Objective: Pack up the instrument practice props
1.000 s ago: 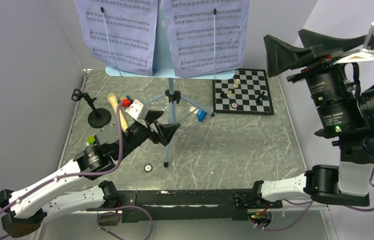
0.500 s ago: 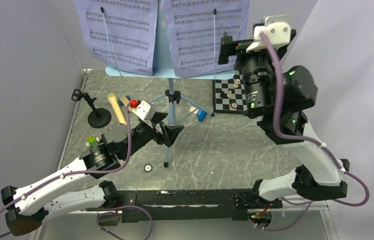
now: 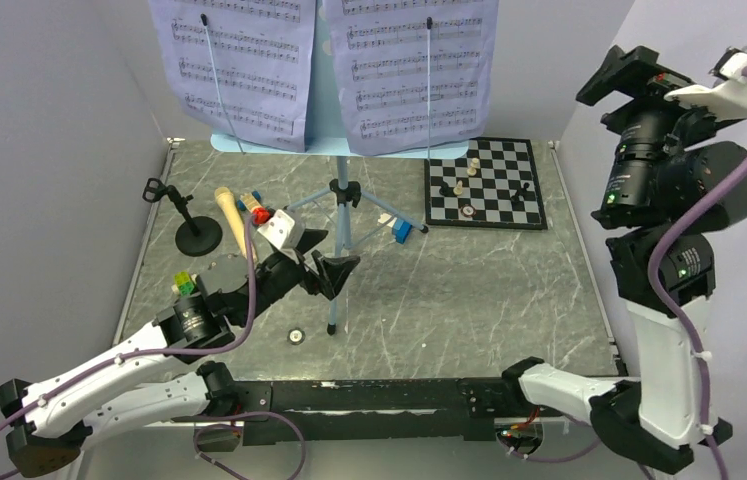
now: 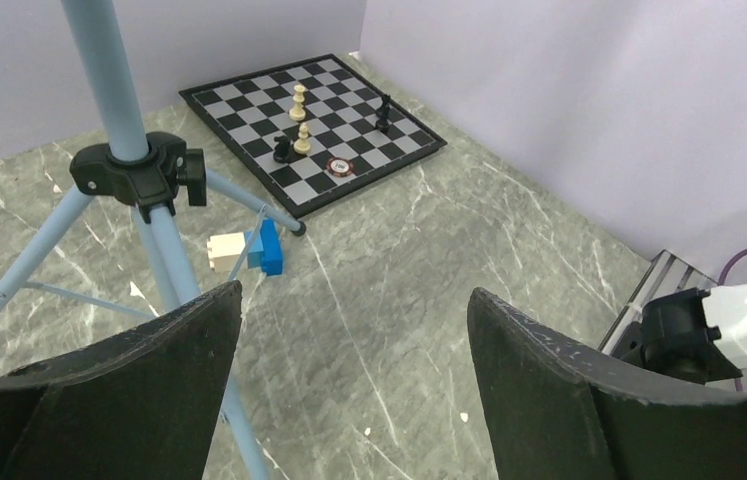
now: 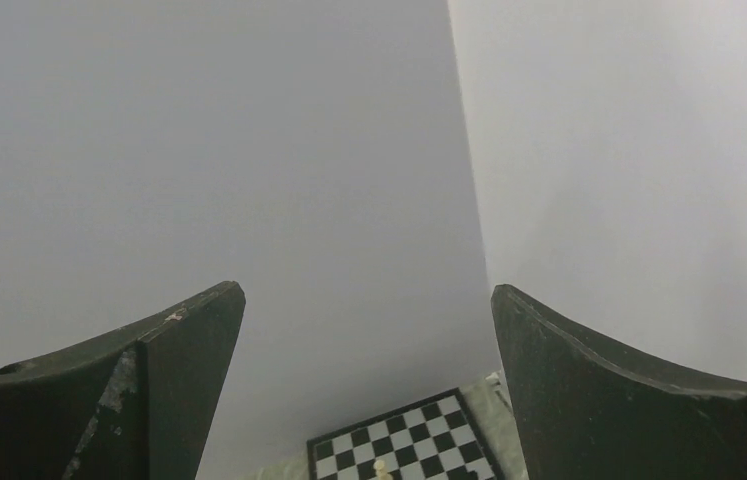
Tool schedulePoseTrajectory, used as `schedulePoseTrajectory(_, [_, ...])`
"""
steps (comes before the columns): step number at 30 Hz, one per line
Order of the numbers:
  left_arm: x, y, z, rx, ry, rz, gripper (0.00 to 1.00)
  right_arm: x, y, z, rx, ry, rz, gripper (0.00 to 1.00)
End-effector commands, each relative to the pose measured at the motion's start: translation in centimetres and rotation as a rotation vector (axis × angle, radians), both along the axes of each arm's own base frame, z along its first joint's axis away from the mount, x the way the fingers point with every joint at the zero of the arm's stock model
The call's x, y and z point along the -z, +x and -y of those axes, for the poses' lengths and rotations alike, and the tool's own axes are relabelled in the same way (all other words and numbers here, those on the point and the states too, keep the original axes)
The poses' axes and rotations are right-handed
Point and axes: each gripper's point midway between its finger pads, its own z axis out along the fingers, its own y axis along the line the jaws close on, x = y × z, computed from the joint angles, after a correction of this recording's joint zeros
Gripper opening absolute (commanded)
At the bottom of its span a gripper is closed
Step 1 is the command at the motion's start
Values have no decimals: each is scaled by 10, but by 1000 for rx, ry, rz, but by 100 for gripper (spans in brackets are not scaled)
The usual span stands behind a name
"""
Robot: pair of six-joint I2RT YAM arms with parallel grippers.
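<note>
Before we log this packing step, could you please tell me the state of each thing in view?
Music stand, upright, legs spread.
Sheet music, on the stand's shelf.
Microphone, lying flat on the table.
Mic stand, upright, clip empty.
Chessboard, flat, pieces on it.
Left gripper, open at the stand's front leg.
Right gripper, open, raised, empty.

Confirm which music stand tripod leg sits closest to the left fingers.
The front leg, the one reaching toward the near edge of the table: it runs right beside the open left fingers. The other two legs splay out to the left and right.
</note>
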Motion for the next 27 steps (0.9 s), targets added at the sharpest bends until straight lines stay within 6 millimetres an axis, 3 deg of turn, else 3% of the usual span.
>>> schedulePoseTrajectory(1, [-4, -6, -5, 8, -31, 11, 86, 53, 58, -37, -227, 74, -141, 100])
schedulePoseTrajectory(4, [-8, -9, -9, 13, -40, 20, 87, 78, 83, -39, -378, 198, -140, 100])
schedulePoseTrajectory(6, [-15, -12, -12, 18, -47, 33, 87, 76, 75, -31, -506, 260, -5, 100])
schedulePoseTrajectory(11, [-43, -24, -18, 61, -89, 85, 87, 86, 57, -61, -825, 273, 115, 100])
schedulePoseTrajectory(18, [-82, -35, -19, 114, -143, 140, 87, 92, 33, -93, -1094, 225, 196, 100])
schedulePoseTrajectory(23, [-115, -42, -8, 178, -163, 173, 86, 99, 7, -104, -1182, 218, 251, 100])
schedulePoseTrajectory(27, [-141, -45, -2, 210, -190, 209, 86, 109, 3, -115, -1197, 198, 212, 100])
